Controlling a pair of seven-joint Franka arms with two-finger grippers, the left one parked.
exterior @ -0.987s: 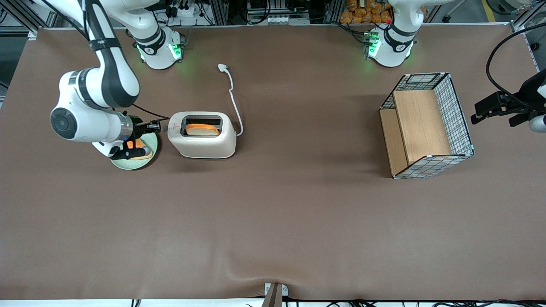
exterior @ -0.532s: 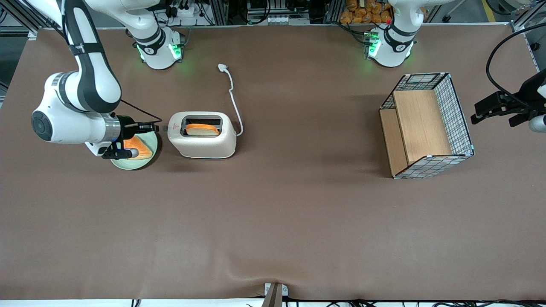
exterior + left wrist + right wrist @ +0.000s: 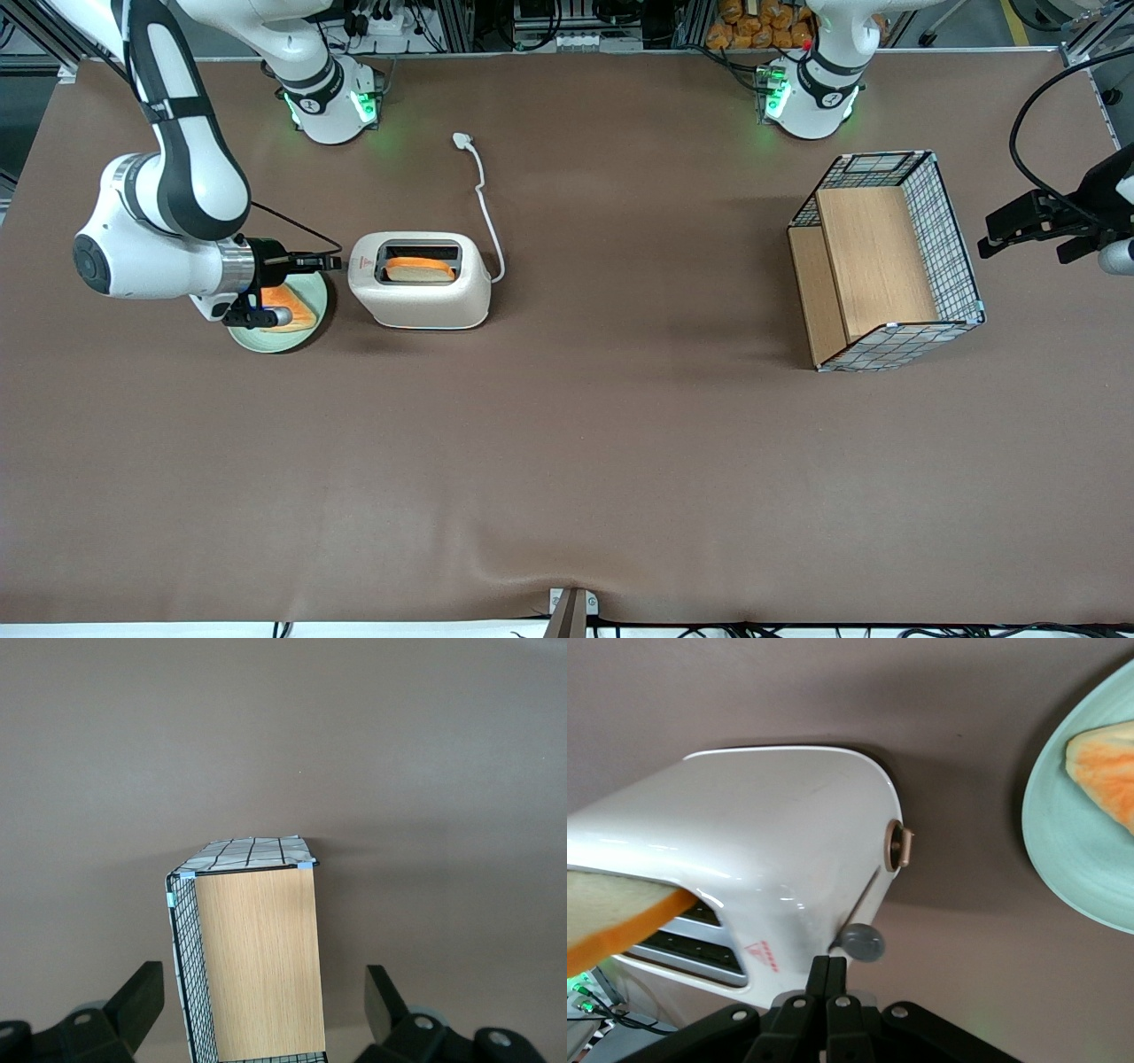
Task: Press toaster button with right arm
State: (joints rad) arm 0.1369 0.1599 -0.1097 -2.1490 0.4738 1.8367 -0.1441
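A brown worktop fills the front view, with cable racks along the edge where the arm bases stand. The toaster sits toward the working arm's end of the worktop, about midway between the base edge and the camera edge, a slice of bread in its slot and its white cord running toward the base edge to a plug. The right arm bends down beside it, and its gripper slants steeply down, pointing at the toaster's narrow end, just short of it. A pale green plate with an orange-crusted slice lies under the wrist. A wire basket with wooden panels stands toward the parked arm's end.

The left wrist view shows only the wire basket on bare brown cloth.

In the right wrist view, the gripper has its fingers pressed together with no gap, holding nothing. Their tips sit right beside the toaster button, a grey knob on the toaster's narrow end; whether they touch it I cannot tell. A small bronze dial sits on the same end, and the red triangle mark shows near the slot, where the bread sticks out. The plate and its slice lie near.
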